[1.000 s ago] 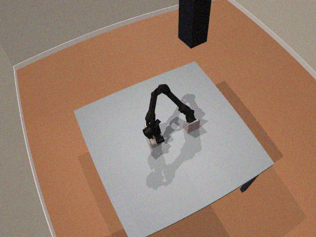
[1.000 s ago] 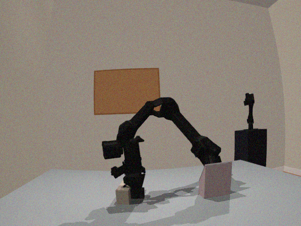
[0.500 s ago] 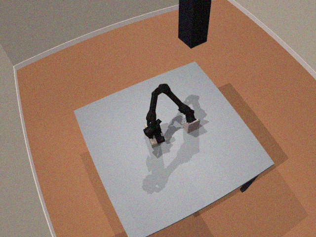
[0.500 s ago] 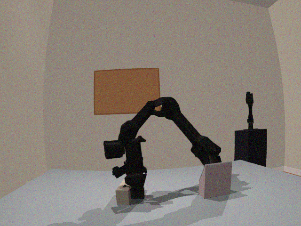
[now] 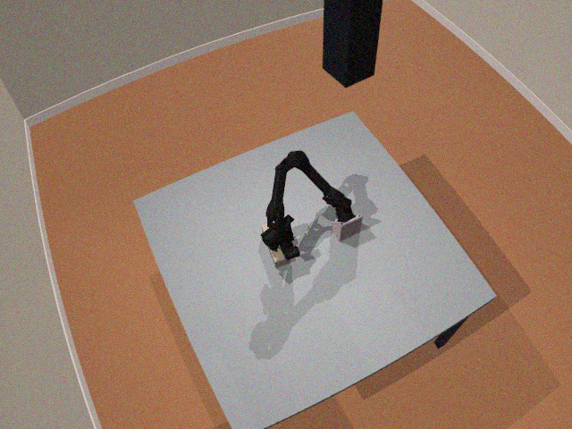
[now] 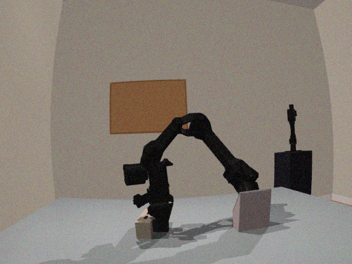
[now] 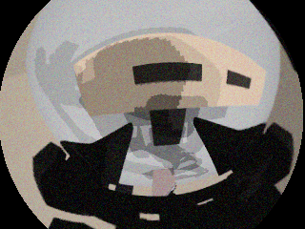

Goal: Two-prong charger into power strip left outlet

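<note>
Table [image 5: 207, 295] [image 6: 34, 224]: pale blue.
Power strip [image 5: 278, 256] [image 6: 144, 229] [image 7: 110, 95]: seen beneath pincer.
Pincer [image 5: 290, 251] [image 6: 161, 227] [image 7: 163, 122]: spread nearly fully; nothing gripped.

Black segmented robot arm [image 5: 278, 184] [image 6: 221, 150]: rounded elbow seen | boxy black block [image 6: 135, 174] mounted near wrist | dark tapered fingers seen
</note>
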Controlling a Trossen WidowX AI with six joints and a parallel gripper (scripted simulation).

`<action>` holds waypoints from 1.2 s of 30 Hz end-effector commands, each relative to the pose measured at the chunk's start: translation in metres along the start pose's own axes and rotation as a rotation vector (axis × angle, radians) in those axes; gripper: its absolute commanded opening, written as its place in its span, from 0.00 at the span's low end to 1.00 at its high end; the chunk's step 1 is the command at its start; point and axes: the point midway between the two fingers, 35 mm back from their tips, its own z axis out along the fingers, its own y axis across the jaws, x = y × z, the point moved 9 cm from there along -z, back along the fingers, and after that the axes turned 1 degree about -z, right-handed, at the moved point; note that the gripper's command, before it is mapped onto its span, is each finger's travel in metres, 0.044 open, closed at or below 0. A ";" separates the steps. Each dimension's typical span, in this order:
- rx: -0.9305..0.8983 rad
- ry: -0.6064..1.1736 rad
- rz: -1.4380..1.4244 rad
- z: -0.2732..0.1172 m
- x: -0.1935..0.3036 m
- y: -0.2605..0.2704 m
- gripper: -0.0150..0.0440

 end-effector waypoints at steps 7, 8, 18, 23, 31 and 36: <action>0.005 -0.001 0.003 0.001 0.012 0.001 1.00; 0.005 -0.001 0.003 0.001 0.013 0.001 1.00; 0.004 0.000 0.002 0.001 0.025 0.001 1.00; 0.004 0.000 0.002 0.002 0.031 0.002 1.00; 0.005 0.000 0.002 0.003 0.041 0.002 1.00; 0.005 0.001 0.001 0.003 0.047 0.002 1.00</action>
